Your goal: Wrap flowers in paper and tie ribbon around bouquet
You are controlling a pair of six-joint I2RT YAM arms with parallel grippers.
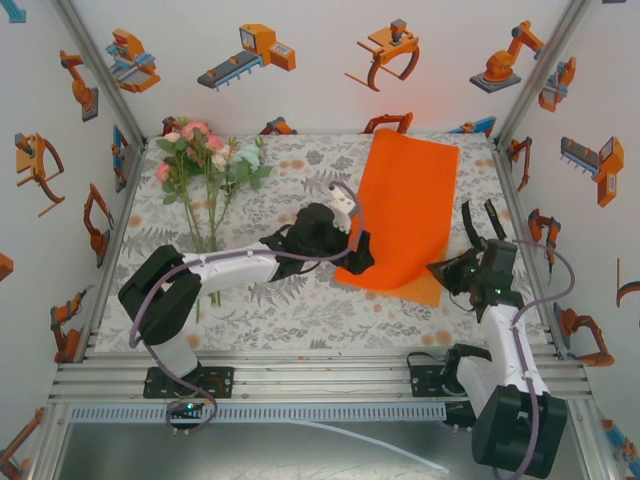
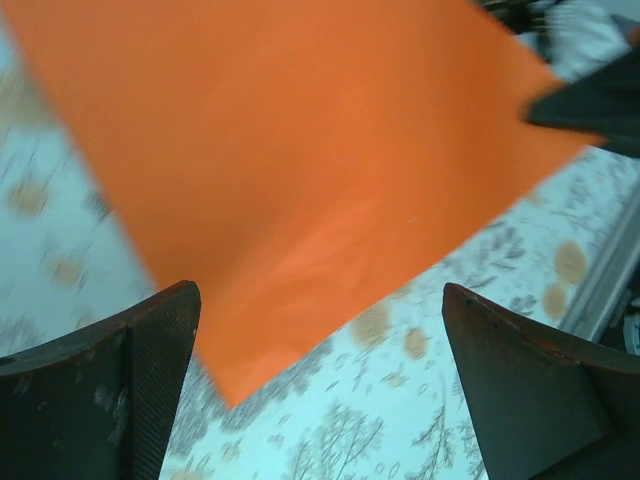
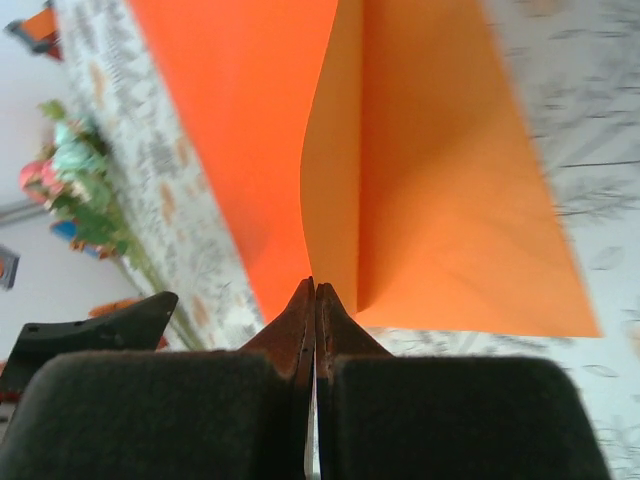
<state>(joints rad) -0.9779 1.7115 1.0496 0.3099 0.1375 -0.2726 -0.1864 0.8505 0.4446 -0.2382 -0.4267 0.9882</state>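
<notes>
Lying lengthwise near-to-far, paper [image 1: 410,200]

Bright, even, almost shadowless light; overhead view sharp, wrist views soft, with blurred tablecloth [image 2: 60,230] and near fingers [image 3: 150,420].

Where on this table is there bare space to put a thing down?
Bare cloth lies between the flowers and the orange paper, at the far middle, and along the near edge, on the near side of the left arm. Crowded: the paper's near edge, where the left pincer is open over it and the right pincer pinches it.
</notes>
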